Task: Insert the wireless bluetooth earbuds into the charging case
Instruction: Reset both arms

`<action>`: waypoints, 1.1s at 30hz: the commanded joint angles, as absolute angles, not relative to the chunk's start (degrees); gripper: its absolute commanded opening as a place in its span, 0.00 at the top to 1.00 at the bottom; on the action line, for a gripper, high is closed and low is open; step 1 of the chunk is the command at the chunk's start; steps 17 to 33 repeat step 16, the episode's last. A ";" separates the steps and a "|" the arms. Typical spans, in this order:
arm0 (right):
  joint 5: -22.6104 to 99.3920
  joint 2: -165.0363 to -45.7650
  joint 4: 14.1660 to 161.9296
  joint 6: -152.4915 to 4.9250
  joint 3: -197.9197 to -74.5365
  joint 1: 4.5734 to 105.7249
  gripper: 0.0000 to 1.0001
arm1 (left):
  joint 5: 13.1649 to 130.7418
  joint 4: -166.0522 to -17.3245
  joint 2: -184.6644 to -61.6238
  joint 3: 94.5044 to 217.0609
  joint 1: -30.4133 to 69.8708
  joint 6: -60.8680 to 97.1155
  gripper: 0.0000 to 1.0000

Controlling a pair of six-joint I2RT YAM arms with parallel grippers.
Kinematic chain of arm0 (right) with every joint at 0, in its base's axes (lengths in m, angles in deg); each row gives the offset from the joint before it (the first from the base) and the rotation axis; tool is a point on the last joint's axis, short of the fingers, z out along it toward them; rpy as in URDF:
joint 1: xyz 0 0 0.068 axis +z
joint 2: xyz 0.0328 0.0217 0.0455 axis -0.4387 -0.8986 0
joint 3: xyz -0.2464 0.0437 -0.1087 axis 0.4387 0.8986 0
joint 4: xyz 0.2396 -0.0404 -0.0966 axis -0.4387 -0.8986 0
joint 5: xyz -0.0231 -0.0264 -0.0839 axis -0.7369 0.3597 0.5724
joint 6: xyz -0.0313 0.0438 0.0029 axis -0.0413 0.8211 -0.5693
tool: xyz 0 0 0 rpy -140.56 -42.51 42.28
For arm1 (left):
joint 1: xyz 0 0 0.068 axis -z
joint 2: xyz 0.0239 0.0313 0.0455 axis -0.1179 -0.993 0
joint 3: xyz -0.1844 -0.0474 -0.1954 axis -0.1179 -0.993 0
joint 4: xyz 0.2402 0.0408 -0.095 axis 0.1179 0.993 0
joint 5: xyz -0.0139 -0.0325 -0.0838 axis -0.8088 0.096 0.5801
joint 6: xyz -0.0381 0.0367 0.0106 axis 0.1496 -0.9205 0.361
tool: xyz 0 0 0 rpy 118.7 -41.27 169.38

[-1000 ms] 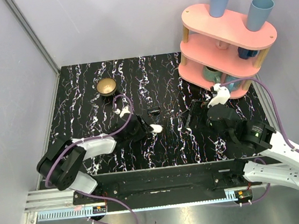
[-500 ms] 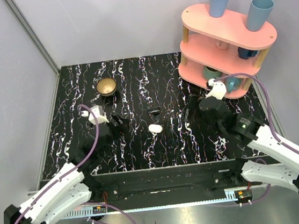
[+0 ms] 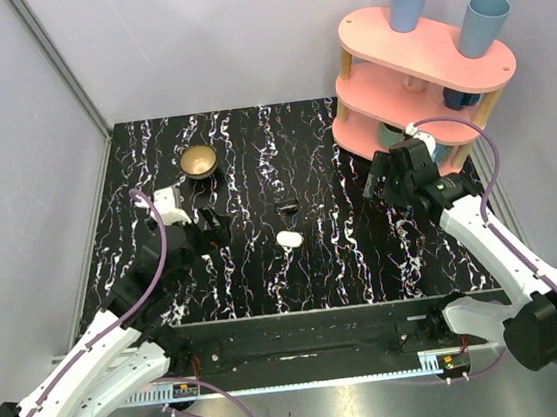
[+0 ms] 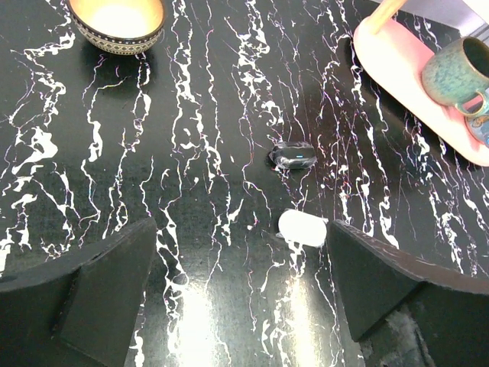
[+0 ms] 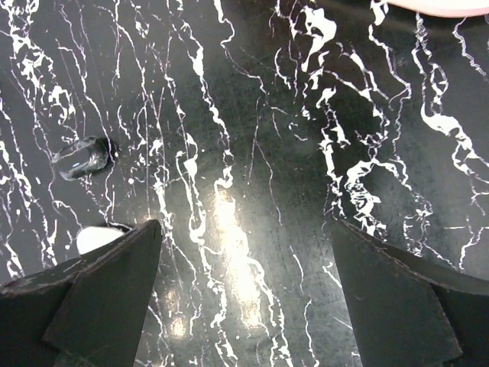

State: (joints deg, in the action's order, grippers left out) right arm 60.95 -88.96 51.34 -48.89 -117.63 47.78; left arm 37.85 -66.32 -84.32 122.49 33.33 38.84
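Observation:
The charging case (image 3: 288, 238) is a small white oval pebble lying flat on the black marbled table (image 3: 251, 141), lid down. It also shows in the left wrist view as the case (image 4: 302, 228), just ahead of my right fingertip, and the case (image 5: 95, 237) peeks out from behind a finger in the right wrist view. No earbuds show in any view. My left gripper (image 3: 215, 222) (image 4: 241, 245) stands open to the left of the case, holding nothing. My right gripper (image 3: 382, 173) (image 5: 244, 229) is open over bare table near the shelf.
A small clear block (image 3: 285, 207) (image 4: 293, 156) (image 5: 80, 158) lies just beyond the case. A brass bowl (image 3: 198, 161) (image 4: 117, 19) sits at the back left. A pink tiered shelf (image 3: 424, 71) (image 4: 405, 84) with blue cups and a mug (image 4: 458, 70) stands at the back right.
My left gripper let go of the case, opened wide and drew back to the left. The case stayed where it was. My right arm swung back toward the shelf.

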 commanded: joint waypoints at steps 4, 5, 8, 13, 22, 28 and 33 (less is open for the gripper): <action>48.76 -90.68 57.52 -51.24 -120.10 44.92 0.00 | 38.91 -62.87 -85.27 128.26 33.22 35.55 0.01; 48.32 -90.59 57.96 -51.59 -119.83 44.92 0.00 | 38.56 -62.78 -85.27 128.26 33.22 35.37 0.01; 48.05 -89.54 59.90 -52.30 -118.34 44.92 0.00 | 36.36 -61.20 -85.44 128.61 33.22 35.37 0.01; 49.89 -86.29 63.94 -54.22 -114.39 44.92 0.00 | 32.94 -60.76 -85.27 128.09 33.22 36.86 0.01; 56.56 -84.79 65.34 -57.46 -112.45 45.01 0.00 | 30.82 -59.97 -85.62 128.44 33.22 36.87 0.01; 56.56 -84.79 65.34 -57.46 -112.45 45.01 0.00 | 30.82 -59.97 -85.62 128.44 33.22 36.87 0.01; 56.56 -84.79 65.34 -57.46 -112.45 45.01 0.00 | 30.82 -59.97 -85.62 128.44 33.22 36.87 0.01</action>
